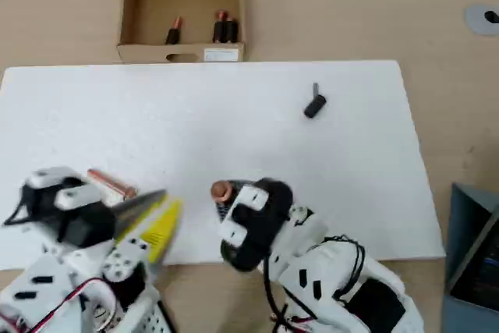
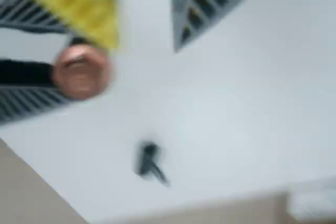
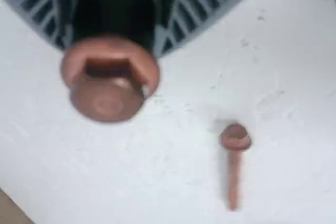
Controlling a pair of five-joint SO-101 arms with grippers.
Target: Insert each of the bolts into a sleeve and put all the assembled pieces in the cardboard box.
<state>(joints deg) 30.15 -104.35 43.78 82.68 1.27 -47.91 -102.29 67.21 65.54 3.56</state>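
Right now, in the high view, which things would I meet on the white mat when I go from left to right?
First the loose copper bolt → left pincer → sleeved bolt held in the right pincer → black sleeve lying alone.
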